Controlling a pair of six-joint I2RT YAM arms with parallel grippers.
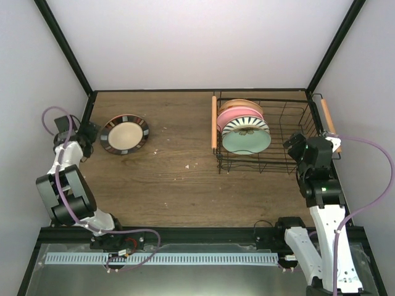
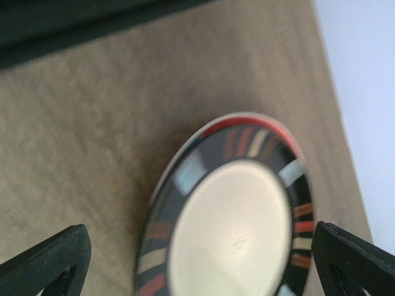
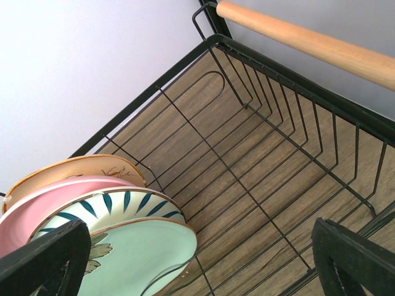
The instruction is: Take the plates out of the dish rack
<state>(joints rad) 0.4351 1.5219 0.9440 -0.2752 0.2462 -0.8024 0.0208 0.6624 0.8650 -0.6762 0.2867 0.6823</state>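
A plate [image 1: 124,134] with a cream centre, a dark rim with coloured bars and a red edge lies on the table at the left. It is blurred in the left wrist view [image 2: 234,216]. My left gripper [image 1: 91,132] is open beside its left edge, and the plate lies below and beyond the spread fingers [image 2: 203,265]. The dish rack [image 1: 290,102] holds, upright from back to front, a tan plate [image 1: 241,103], a pink plate [image 1: 237,115], a white striped plate [image 1: 247,125] and a mint green plate [image 1: 245,142]. My right gripper [image 1: 295,147] is open and empty over the rack's right front part [image 3: 200,259].
The rack's wooden handles run along its left side [image 1: 214,122] and right side [image 1: 328,118]; the right one shows in the right wrist view [image 3: 308,43]. White walls and a black frame close the table's far and side edges. Bare wood lies between the plate and the rack.
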